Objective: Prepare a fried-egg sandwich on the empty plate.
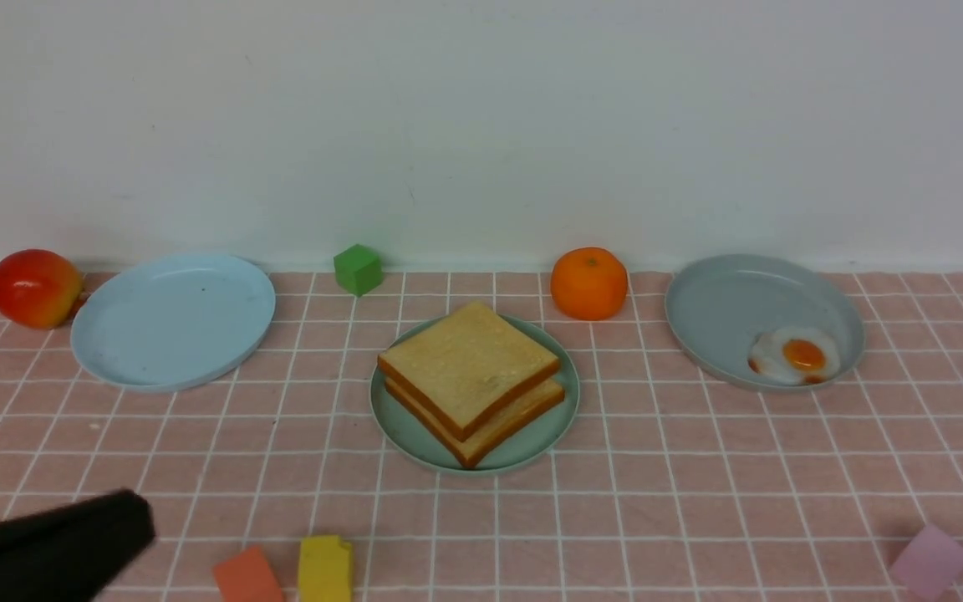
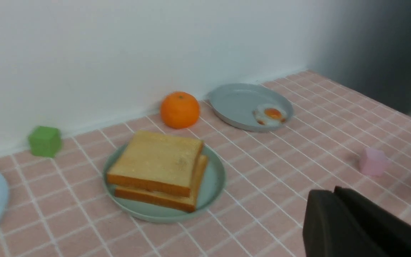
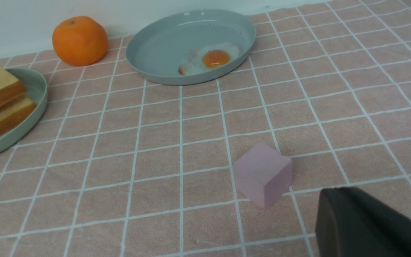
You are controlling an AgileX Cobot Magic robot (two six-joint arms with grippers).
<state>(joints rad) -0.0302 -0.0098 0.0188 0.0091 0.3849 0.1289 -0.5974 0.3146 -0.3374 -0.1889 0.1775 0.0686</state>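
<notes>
Left gripper (image 1: 72,535): black, raised over the near-left corner of the pink checked cloth counter (image 1: 699,485), clear of every item; jaw state cannot be told. Right gripper (image 3: 366,225): only a dark edge shows in its wrist view; open or closed cannot be told. Just beside it, a pale pink cube (image 3: 262,175). Near the left gripper, an orange block (image 1: 246,575) and a yellow block (image 1: 324,568). Centre: two stacked square toast slices (image 1: 471,376) on the round mint-green plate (image 1: 398,422). The flat white fried egg with orange yolk (image 1: 795,355) lies at the near rim of the grey-blue plate (image 1: 724,301), far right. An orange fruit (image 1: 588,283) stands between those plates
</notes>
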